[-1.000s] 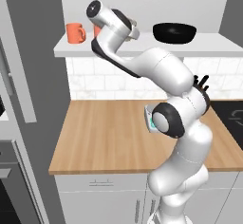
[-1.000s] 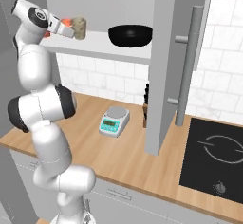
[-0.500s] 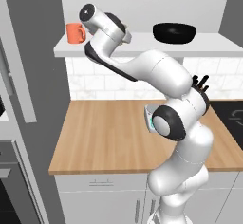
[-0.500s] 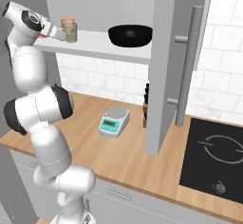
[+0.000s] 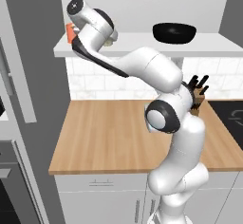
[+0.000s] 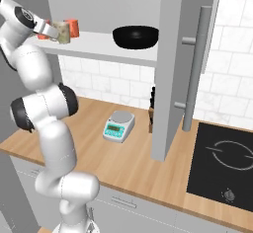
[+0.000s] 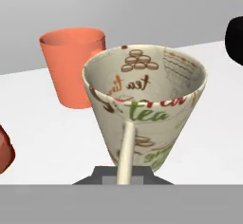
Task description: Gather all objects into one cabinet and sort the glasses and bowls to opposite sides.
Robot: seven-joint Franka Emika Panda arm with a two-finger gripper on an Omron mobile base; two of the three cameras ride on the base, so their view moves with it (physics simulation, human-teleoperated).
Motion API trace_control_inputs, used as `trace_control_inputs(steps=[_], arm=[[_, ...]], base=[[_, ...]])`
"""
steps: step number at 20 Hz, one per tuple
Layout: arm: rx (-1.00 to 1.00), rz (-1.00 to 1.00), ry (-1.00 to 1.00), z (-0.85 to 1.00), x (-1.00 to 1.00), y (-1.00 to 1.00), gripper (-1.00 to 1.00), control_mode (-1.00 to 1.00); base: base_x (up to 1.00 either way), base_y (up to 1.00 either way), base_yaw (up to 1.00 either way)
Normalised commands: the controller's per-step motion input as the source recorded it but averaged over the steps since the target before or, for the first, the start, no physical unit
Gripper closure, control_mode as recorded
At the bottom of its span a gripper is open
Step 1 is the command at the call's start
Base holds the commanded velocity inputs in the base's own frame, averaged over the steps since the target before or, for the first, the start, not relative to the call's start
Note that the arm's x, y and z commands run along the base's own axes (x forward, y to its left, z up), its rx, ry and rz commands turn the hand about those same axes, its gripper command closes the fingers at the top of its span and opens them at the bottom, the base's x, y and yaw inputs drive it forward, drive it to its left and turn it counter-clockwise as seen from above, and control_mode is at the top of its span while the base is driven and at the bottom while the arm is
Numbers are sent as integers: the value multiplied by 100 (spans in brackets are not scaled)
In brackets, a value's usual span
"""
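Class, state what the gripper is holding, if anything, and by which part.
The gripper holds the beige tumbler by its handle.

Both base views look forward and down from behind the arm, sharing the thick white cabinet shelf (image 5: 142,47) (image 6: 99,44) across their upper halves, while the hand view sits close against the beige printed tumbler (image 7: 144,104) at frame centre.

Glossy black on the bowl (image 6: 135,36). Matt orange cup (image 7: 73,66) beside a smooth beige printed tumbler (image 7: 144,104). Wood-grain counter (image 5: 114,133), white matt shelf (image 6: 99,44)
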Motion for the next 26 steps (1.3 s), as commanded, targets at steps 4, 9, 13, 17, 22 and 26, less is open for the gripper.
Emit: trace_control_inputs(steps=[4, 9, 13, 17, 22, 26], arm=[[0, 6, 2, 0, 0, 57, 100, -100], [0, 7, 0, 0, 12, 35, 100, -100], [1, 7, 0, 0, 29, 0, 100, -100], [0, 7, 0, 0, 11, 0, 100, -100], [0, 6, 0, 0, 1, 0, 100, -100], [0, 4, 0, -8, 0, -10, -100, -100]], base=[[0, 0, 0], [0, 0, 0], [0, 0, 0], [0, 0, 0], [0, 0, 0], [0, 0, 0]])
